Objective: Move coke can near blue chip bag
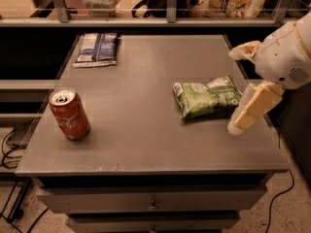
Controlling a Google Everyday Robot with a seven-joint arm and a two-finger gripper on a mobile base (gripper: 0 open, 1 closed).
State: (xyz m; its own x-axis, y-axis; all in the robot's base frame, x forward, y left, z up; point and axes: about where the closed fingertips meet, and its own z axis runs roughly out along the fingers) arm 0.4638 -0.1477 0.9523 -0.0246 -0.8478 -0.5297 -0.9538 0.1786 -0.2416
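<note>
A grey counter with drawers beneath stands on a speckled floor, with dark cables trailing at its left. Behind it runs a metal railing, dimly lit. The gripper hangs over the counter's right edge, jaws apart.

The tabletop carries three things in all: one green bag, one coke can well to the left of the green bag, and one blue chip bag far behind and left of it. One gripper hangs at the green bag's right edge, its two fingers spread apart.
</note>
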